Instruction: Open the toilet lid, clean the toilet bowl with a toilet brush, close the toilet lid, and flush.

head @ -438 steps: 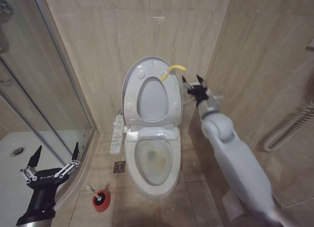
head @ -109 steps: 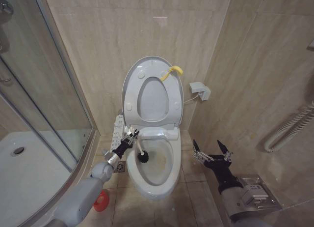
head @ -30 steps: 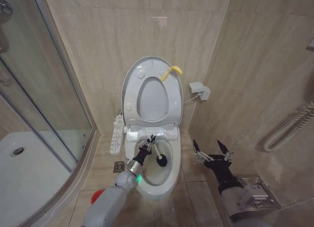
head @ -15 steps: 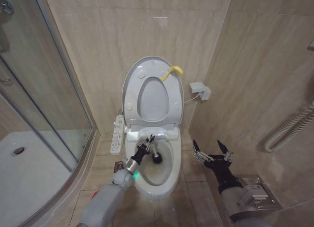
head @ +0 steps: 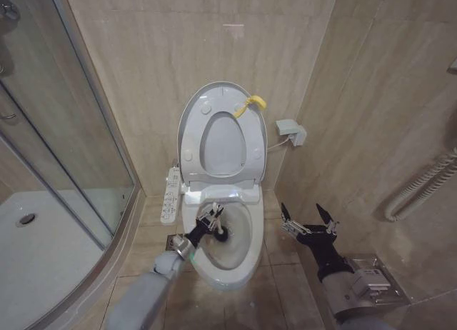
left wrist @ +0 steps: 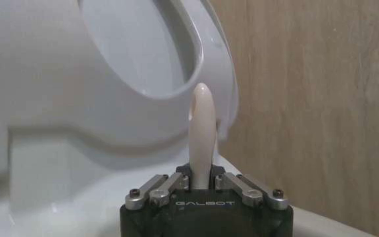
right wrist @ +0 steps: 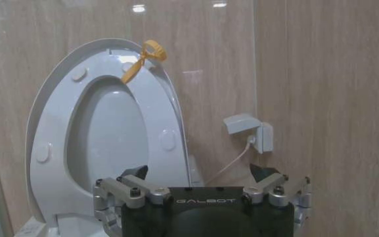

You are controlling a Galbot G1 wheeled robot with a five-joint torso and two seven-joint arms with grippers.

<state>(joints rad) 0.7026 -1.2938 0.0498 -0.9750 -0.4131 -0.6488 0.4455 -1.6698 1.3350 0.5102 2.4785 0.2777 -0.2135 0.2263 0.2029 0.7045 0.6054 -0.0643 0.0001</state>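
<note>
Beige wall tiles fill the top of the frame, and the toilet lid (head: 222, 130) stands straight up against them in the middle. Just below it, the left gripper (head: 208, 221) is squeezed tight on the white stick of the toilet brush (head: 216, 231), whose dark head sits in the toilet bowl (head: 245, 255), maybe touching its left inside wall, farther left than half a second ago. At the lower right, the right gripper (head: 310, 217) waits with its fingers spread wide, same as before.

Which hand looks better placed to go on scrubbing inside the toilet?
Likely the left hand: it grips the toilet brush with its head inside the toilet bowl. The right hand hangs open beside it.
</note>
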